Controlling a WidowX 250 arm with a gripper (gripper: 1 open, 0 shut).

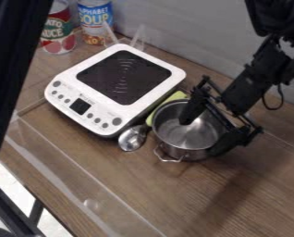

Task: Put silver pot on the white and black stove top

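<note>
The small round shiny stainless-steel pot point(180, 139) stands upright on the brown wooden counter point(187, 204), toward four o'clock from the white square hotplate with a black cooking surface point(115, 81). Its open mouth faces up, and its thin wire loop handle point(171, 158) projects toward seven o'clock. The round body presents no distinct long axis apart from the line given by this handle. The black gripper point(216, 118) is open wide, its fingers reaching over the pot at the rim's one to three o'clock; whether they touch the metal cannot be told, and no grip is evident. The rim's right-hand arc is hidden by the fingers, and the pot's interior is partly covered. A metal-headed scoop with a green handle point(133, 138) lies between hotplate and pot, the middle of its length concealed. Toward eleven o'clock, a red-and-white can point(57, 32) and a blue-and-white can point(96, 17) are cut off by the upper frame edge.
</note>
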